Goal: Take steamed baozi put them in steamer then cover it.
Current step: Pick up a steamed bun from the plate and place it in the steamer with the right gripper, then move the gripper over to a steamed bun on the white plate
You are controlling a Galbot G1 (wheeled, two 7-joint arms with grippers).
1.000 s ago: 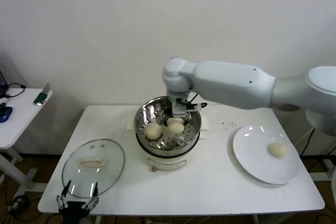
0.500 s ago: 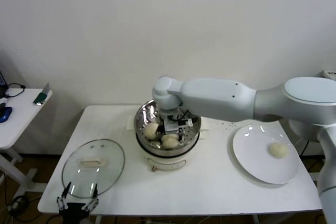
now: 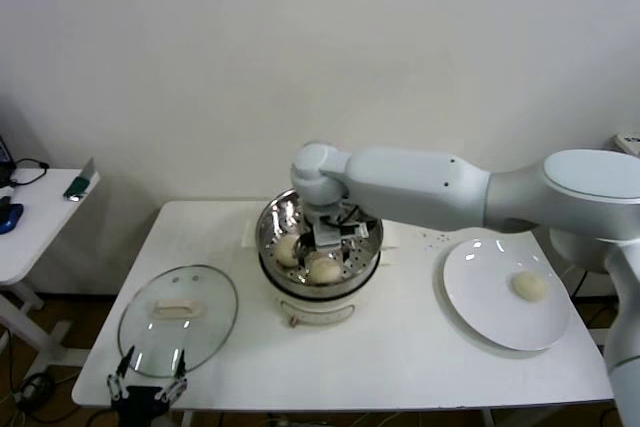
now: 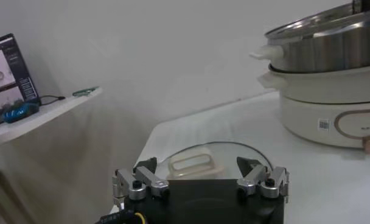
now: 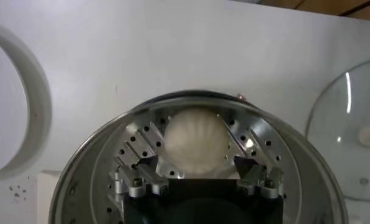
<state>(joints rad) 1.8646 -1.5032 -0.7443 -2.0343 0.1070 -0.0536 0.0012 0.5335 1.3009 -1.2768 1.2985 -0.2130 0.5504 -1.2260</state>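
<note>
Right gripper (image 5: 199,164) hangs inside the steamer (image 3: 372,237), fingers spread wide on either side of a steamed baozi (image 5: 194,141) lying on the perforated tray (soft dough, best cupped gently at its sides). Another bun (image 3: 289,248) sits alongside; one (image 3: 529,286) waits on the white plate (image 3: 480,319). Left gripper (image 4: 200,182) idles splayed by the cover (image 3: 178,319).

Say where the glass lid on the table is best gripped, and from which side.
By the white oblong handle at the centre of the lid, coming from straight above. The lid lies flat, so its rim offers little hold, while the handle stands raised; closing across its narrow width looks best.
</note>
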